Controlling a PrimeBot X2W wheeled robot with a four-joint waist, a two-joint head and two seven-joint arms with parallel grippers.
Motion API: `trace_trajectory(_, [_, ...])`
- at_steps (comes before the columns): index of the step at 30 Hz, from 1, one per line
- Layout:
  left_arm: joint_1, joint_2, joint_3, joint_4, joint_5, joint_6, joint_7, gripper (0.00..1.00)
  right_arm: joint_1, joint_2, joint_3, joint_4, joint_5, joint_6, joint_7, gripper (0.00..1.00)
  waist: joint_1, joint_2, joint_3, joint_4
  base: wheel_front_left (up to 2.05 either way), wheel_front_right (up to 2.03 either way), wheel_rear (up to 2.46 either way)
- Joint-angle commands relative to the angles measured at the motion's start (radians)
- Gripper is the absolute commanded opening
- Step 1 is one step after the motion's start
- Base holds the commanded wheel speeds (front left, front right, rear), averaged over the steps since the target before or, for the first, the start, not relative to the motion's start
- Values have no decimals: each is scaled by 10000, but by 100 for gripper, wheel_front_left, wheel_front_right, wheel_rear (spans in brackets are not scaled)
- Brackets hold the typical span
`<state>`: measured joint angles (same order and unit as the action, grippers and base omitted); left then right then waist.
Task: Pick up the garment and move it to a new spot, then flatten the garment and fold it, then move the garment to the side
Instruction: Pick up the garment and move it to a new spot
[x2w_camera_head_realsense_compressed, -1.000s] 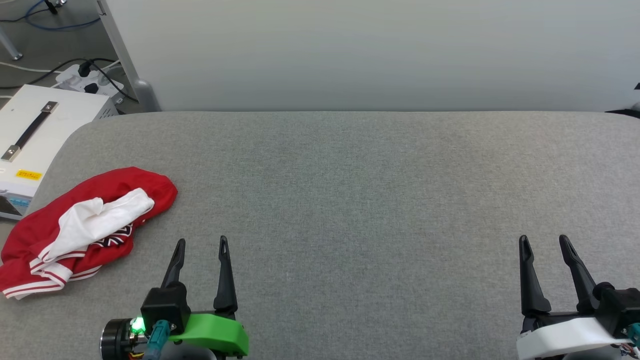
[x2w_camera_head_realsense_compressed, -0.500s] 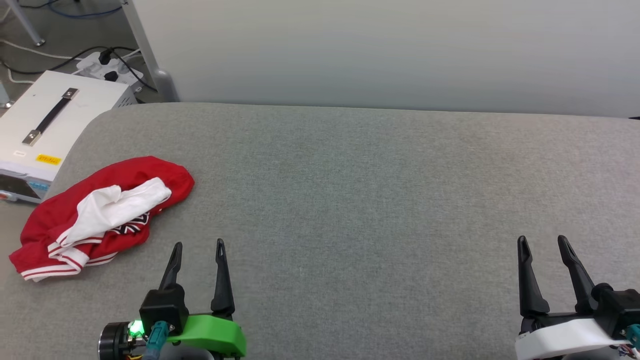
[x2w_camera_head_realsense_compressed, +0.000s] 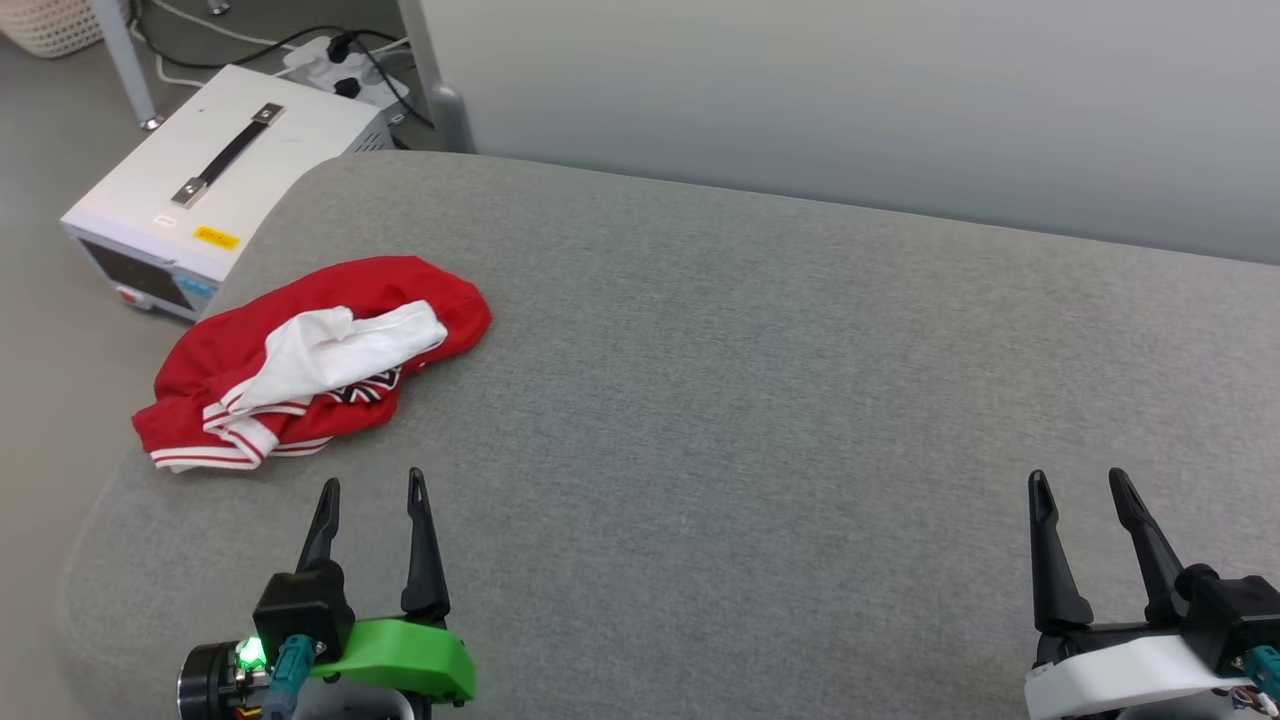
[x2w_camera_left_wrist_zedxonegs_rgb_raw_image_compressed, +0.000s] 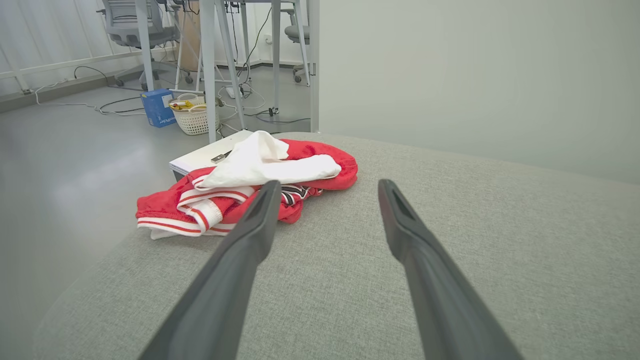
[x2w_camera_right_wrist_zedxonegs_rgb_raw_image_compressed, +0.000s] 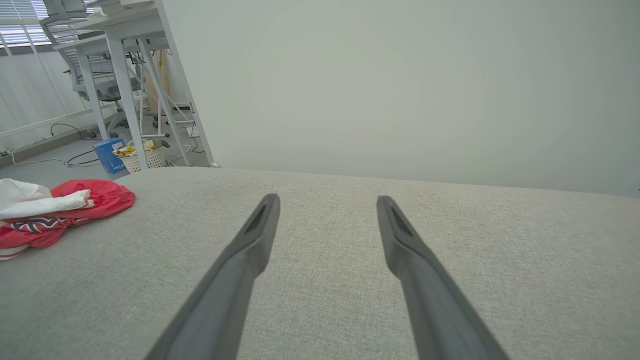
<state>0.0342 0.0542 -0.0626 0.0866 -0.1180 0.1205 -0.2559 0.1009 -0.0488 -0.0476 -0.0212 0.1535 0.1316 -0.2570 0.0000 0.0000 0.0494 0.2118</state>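
**Arm pose.** The left gripper (x2w_camera_head_realsense_compressed: 372, 482) is sitting at the lower left of the head view on a green mount. Its 2 dark fingers are pointing up the view, are standing apart, and are holding nothing. The right gripper (x2w_camera_head_realsense_compressed: 1077, 478) is sitting at the lower right on a white mount. Its 2 fingers are likewise spread, empty and pointing the same way. In both wrist views the fingers are reaching out well above the grey padded surface (x2w_camera_head_realsense_compressed: 760, 380); they are not touching it.

**Task object.** The garment (x2w_camera_head_realsense_compressed: 320, 360) is lying crumpled near the left end of the surface. It is showing red cloth, with a white sleeve bunched on top and striped trim facing the near-left side. It is lying ahead of the left gripper and slightly to that gripper's left, with a strip of bare fabric showing between them. It is well apart from the right gripper.

**Edges and open room.**
- The garment's trim is lying close to the surface's rounded left edge, beyond which the floor (x2w_camera_head_realsense_compressed: 40, 330) is showing.
- A white box with a black handle (x2w_camera_head_realsense_compressed: 200, 190) is standing on the floor just beyond the far-left corner.
- The far edge is running along a pale wall panel (x2w_camera_head_realsense_compressed: 850, 90).
- From the garment rightward, the surface is lying bare across to the right gripper.
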Motion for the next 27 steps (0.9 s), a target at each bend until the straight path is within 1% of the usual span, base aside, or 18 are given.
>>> trace_trajectory(1, [-150, -40, 29, -13, -164, 46, -59, 100, -108, -14, 31, -6, -47, -9, -47, 100, 0, 0, 185, 644, 0, 0, 0])
trace_trajectory(10, [-197, -40, 132, -3, -366, 93, -59, 100, -182, -14, 125, 0, -130, -9, -47, 100, 0, 0, 354, 1842, 0, 0, 0])
trace_trajectory(18, [-171, -40, 260, 32, -740, 165, -59, 100, -207, -14, 232, -15, -260, -9, -47, 100, 0, 0, 406, 2678, 0, 0, 0])
trace_trajectory(24, [-134, -40, 284, 68, -922, 230, -59, 100, -173, -14, 263, -18, -354, -9, -47, 100, 0, 0, 394, 3127, 0, 0, 0])
trace_trajectory(27, [-97, -40, 276, 87, -944, 227, -59, 100, -178, -14, 287, -10, -391, -9, -47, 100, 0, 0, 394, 3242, 0, 0, 0])
